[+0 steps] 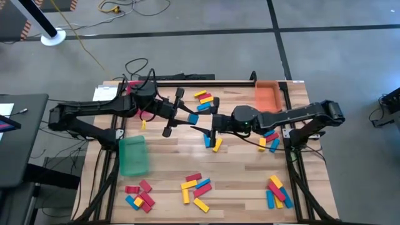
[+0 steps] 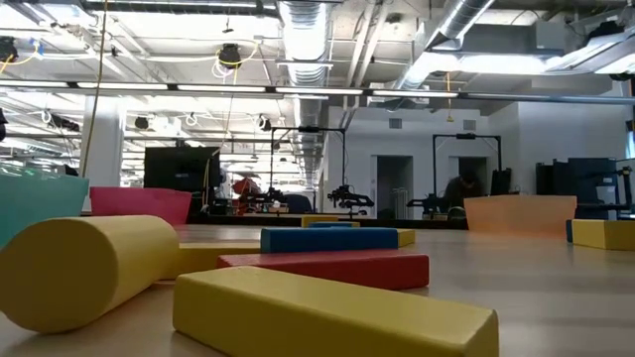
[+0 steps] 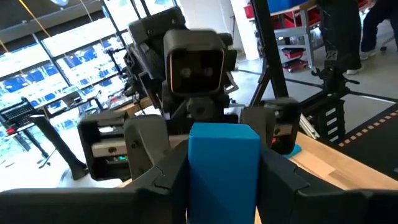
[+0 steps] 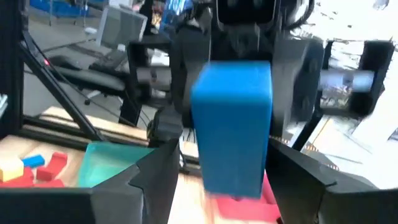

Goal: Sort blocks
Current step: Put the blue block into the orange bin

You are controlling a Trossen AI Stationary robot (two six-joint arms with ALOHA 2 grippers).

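Observation:
My left gripper (image 1: pixel 189 117) hovers over the table's middle, shut on a blue block (image 1: pixel 193 117). In the left wrist view the block (image 3: pixel 224 168) fills the gap between the fingers. My right gripper (image 1: pixel 202 130) faces it from the right and is open. In the right wrist view its fingers (image 4: pixel 155 174) stand on either side of the same block (image 4: pixel 233 130), with a gap showing on each side. On the table below lie a blue block (image 1: pixel 207 141) and a yellow block (image 1: pixel 217 145). Neither gripper shows in the low view. My left gripper pinches the blue block by two opposite sides (image 3: pixel 196 171) between its two fingers. The fingers come level from the table's left. The block stands about upright in the hold, lifted clear of the table.
A green tray (image 1: pixel 132 155) sits near left and an orange tray (image 1: pixel 267 95) far right. A red tray (image 1: pixel 131 87) lies partly under the left arm. Block clusters lie at far centre (image 1: pixel 204 100), right (image 1: pixel 270 140) and along the near edge (image 1: pixel 139 195), (image 1: pixel 195 190), (image 1: pixel 278 192).

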